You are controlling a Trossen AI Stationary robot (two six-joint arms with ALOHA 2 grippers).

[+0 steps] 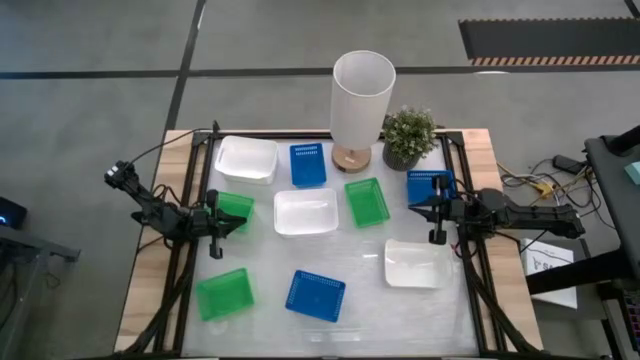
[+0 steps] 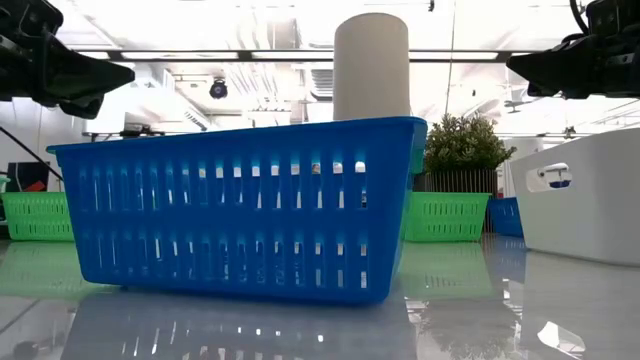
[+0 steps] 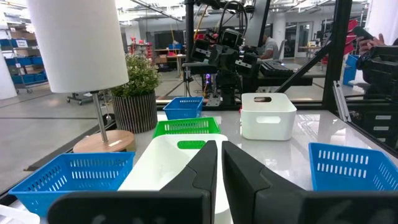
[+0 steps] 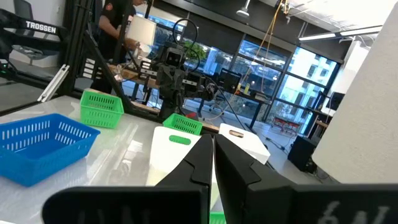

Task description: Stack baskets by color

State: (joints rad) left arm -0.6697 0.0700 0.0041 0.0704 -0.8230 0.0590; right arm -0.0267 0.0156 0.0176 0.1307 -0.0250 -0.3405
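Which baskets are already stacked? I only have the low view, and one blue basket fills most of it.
Observer: None. From above, all nine sit singly on the table.
Operator: Where is the left gripper?
Observer: The left gripper, shut and empty, is above a green basket at the table's left side.
Operator: And the right one?
Observer: The right gripper, shut and empty, is at the edge of a blue basket near the plant.
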